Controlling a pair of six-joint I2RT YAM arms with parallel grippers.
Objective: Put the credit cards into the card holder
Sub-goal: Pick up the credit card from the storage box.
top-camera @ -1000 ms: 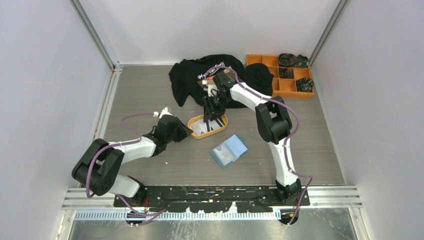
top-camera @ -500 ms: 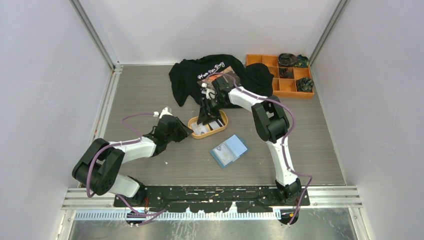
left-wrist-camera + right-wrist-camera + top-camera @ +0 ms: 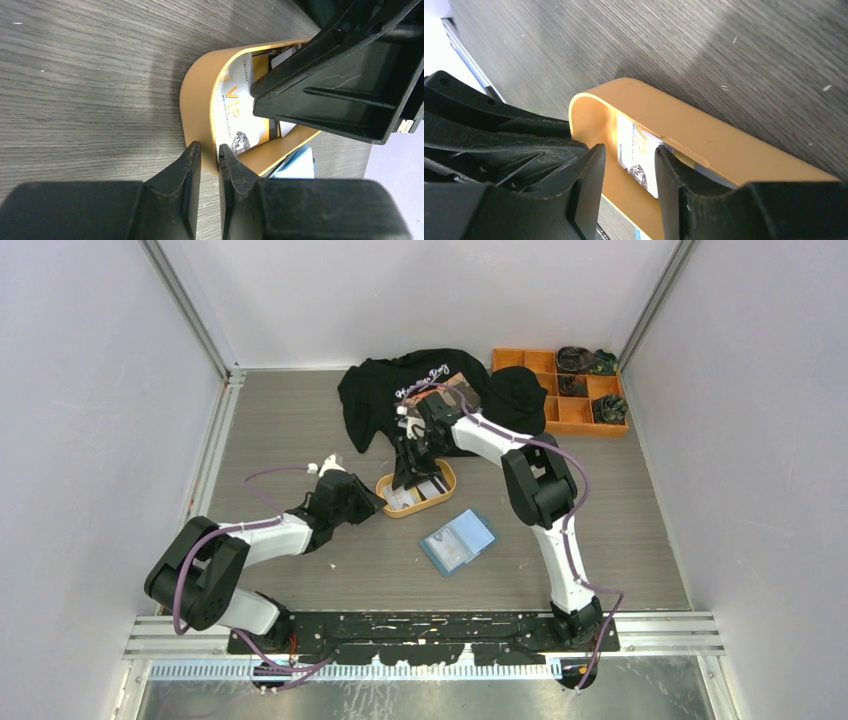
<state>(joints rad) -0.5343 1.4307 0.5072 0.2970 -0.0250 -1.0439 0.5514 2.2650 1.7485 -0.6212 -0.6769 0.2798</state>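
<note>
Picking stage: left gripper [image 3: 207, 150] clamped on the orange oval tray [image 3: 197, 100] rim. Right gripper [image 3: 626, 150], jaws apart, hangs over the white VIP credit card [image 3: 235, 107]; next, pinch its edge cleanly.

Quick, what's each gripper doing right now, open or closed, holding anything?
Left gripper: closed, pinching the wall of the orange tray.
Right gripper: open, jaws apart over the white VIP card in the tray, gripping nothing.

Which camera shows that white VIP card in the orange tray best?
The left wrist view: the VIP card is close, its lettering readable. The right wrist view catches only a strip; the top view, a pale speck in the orange tray.
</note>
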